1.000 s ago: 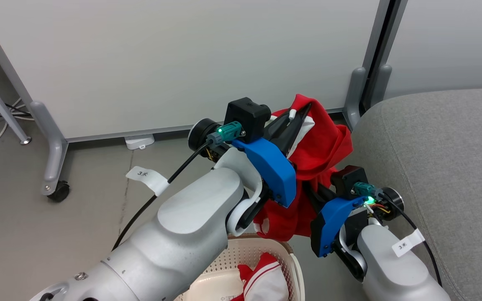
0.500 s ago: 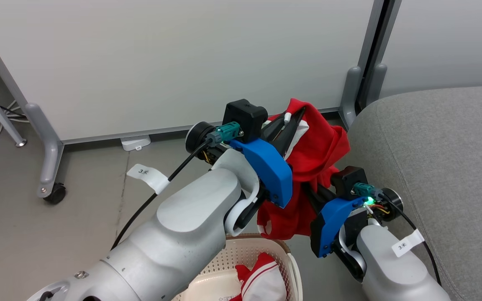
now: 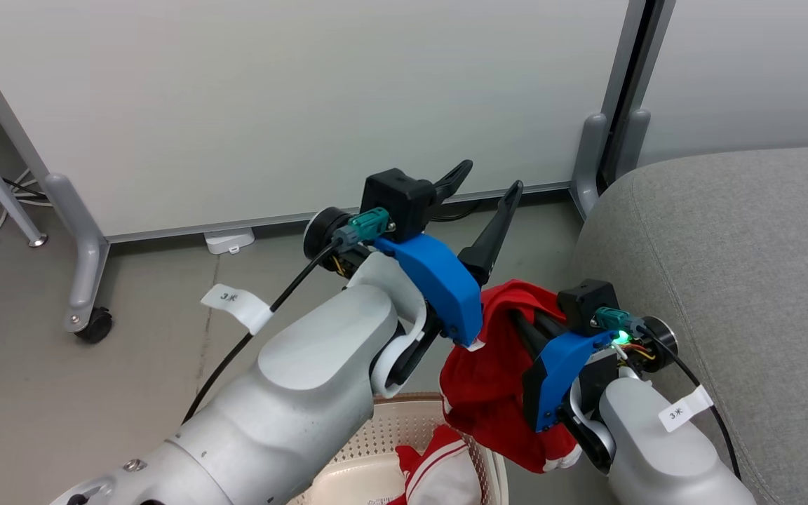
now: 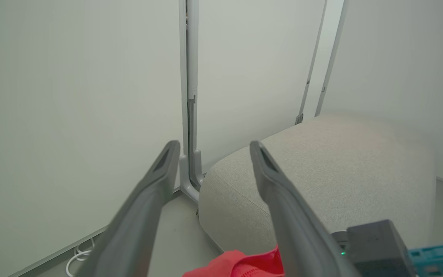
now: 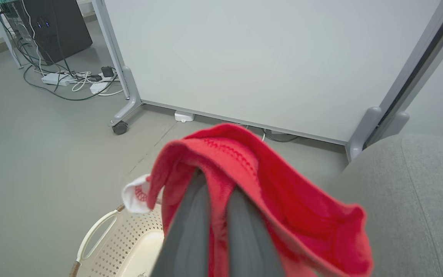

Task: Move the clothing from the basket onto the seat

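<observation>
My left gripper (image 3: 486,184) stands open and empty, raised above the floor in front of the white panel; its wrist view shows the spread fingers (image 4: 156,181) aimed at the seat (image 4: 321,165). A red garment of the clothing (image 3: 492,358) hangs draped over my right gripper (image 3: 510,310), which is shut on it; the fabric (image 5: 252,169) covers the fingertips. That bundle hangs just left of the grey seat (image 3: 726,280) and above the basket's right rim. Another red-and-white garment (image 3: 439,470) lies in the cream basket (image 3: 418,405) at the bottom.
A white partition panel on grey feet with a caster (image 3: 92,326) stands behind. Cables and power strips (image 5: 58,79) lie on the floor at the far left beside a dark case (image 5: 58,19). Grey floor (image 3: 60,393) lies left of the basket.
My left gripper has opened and let go of the red garment. The garment's top has dropped from those fingers and now hangs lower, from the right gripper alone.
</observation>
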Motion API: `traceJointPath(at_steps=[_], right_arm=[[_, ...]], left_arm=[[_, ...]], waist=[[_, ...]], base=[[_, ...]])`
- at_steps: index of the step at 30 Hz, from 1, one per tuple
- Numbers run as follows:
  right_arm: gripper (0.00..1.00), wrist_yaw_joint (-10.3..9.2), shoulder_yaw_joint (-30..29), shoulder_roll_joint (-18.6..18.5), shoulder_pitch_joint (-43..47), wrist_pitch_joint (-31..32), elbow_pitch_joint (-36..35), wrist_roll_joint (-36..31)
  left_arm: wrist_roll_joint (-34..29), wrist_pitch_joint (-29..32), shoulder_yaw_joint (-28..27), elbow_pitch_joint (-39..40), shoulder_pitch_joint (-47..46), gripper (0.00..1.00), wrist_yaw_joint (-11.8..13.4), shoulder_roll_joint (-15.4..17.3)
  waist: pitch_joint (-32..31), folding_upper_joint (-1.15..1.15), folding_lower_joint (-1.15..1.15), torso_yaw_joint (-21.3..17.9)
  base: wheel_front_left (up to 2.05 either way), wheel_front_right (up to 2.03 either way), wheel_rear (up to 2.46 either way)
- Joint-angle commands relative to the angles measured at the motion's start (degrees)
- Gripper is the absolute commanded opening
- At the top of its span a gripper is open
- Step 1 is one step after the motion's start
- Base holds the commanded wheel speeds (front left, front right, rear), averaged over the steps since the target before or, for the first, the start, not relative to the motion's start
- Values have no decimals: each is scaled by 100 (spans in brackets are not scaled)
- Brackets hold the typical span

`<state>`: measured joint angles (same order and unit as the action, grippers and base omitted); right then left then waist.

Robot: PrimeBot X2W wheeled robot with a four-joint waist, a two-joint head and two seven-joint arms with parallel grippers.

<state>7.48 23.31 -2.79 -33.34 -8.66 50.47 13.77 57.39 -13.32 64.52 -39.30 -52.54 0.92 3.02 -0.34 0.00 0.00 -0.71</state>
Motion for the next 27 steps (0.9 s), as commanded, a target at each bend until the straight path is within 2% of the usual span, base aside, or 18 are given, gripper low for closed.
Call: traceJointPath(at_steps=[1, 6, 12, 13, 19, 27], right_arm=[[0, 3, -15, -18, -115, -30, 0, 36], [0, 3, -48, -19, -119, -93, -105, 62], [0, 3, -78, -18, -67, -118, -318, -28], [0, 3, -78, -18, -67, -118, -318, -28], [0, 3, -222, -19, 141, -97, -593, -251], [0, 3, -462, -19, 542, 96, -1216, -484]], left_arm=[[-29, -69, -56, -38, 161, 100, -40, 72], [-210, -186, -399, 76, 573, 100, -64, 373], [-1127, -193, -1339, 888, 1607, 100, 49, 848], [-1127, -193, -1339, 888, 1607, 100, 49, 848], [-1888, -194, -2275, 1569, 2769, 100, -79, 1036], [-2564, -195, -3365, 2213, 3957, 100, -291, 1041]], waist=[[1, 0, 0, -3], [19, 0, 0, -35], [20, 0, 0, -102], [20, 0, 0, -102], [-18, 0, 0, -126], [-19, 0, 0, -271]], base=[[0, 0, 0], [0, 0, 0], [0, 0, 0], [0, 0, 0], [0, 0, 0], [0, 0, 0]])
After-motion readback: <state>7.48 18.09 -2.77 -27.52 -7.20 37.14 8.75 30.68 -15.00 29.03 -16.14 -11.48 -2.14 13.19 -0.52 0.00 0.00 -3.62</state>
